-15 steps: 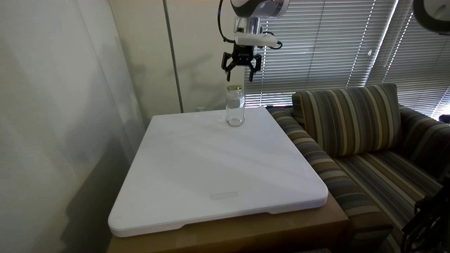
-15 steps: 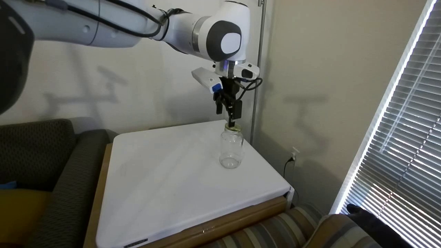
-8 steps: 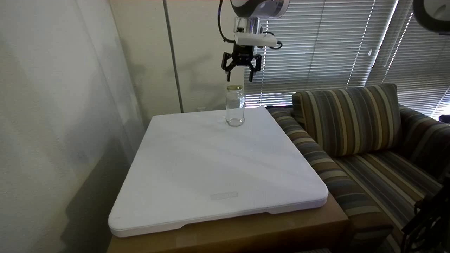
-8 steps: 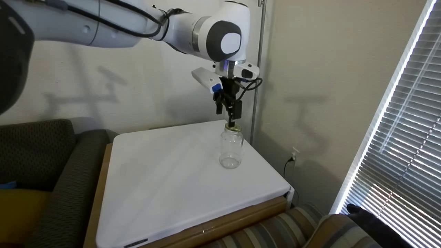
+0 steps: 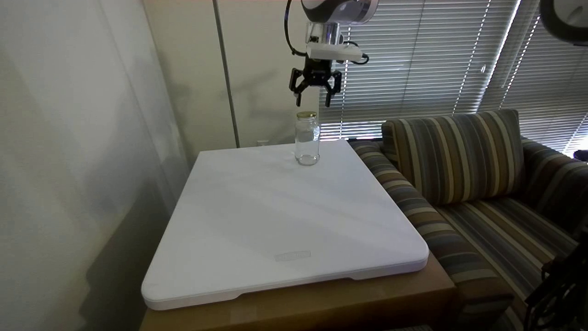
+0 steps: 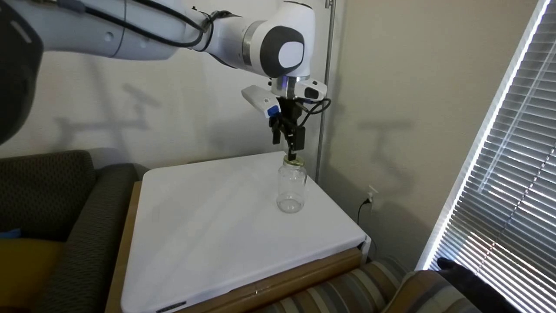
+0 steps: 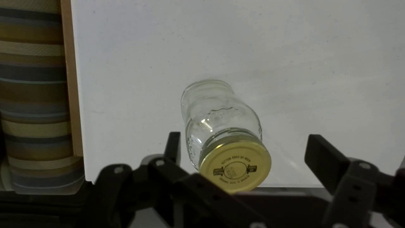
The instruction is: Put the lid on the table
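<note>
The lid, a round gold-yellow cap with dark printing (image 7: 235,166), sits on the mouth of the clear glass jar (image 7: 218,110). The lid shows in both exterior views (image 5: 306,114) (image 6: 296,162), and so does the jar (image 5: 307,142) (image 6: 292,187). The jar stands upright near an edge of the white table (image 5: 285,220) (image 6: 208,226). My gripper (image 5: 313,102) is open and empty above the lid, with a gap below the fingertips. In the wrist view, the lid lies between the fingers (image 7: 245,142), closer to the left one, which hides part of its lower edge.
A striped sofa (image 5: 452,158) runs along one side of the table and shows in the wrist view (image 7: 34,95). A dark sofa (image 6: 108,204) stands at another side. A wall (image 5: 92,138) and window blinds (image 5: 413,69) are close by. A metal pole (image 6: 325,95) stands behind the table.
</note>
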You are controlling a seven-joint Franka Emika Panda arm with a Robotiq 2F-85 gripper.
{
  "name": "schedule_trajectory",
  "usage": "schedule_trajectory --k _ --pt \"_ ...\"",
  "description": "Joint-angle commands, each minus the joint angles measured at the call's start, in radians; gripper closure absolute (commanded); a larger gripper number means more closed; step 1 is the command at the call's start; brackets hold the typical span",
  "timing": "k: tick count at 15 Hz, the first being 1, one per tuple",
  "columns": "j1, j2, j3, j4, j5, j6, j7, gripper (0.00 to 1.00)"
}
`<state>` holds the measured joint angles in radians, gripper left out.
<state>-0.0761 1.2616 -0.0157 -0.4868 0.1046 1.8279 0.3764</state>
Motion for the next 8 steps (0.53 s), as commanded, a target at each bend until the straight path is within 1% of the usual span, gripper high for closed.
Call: schedule_trajectory --k 1,8 --pt "0.000 0.001 0.000 0.000 0.000 0.000 0.000 0.00" --pt "-0.002 0.012 -0.007 0.005 -0.007 0.004 -0.009 0.00"
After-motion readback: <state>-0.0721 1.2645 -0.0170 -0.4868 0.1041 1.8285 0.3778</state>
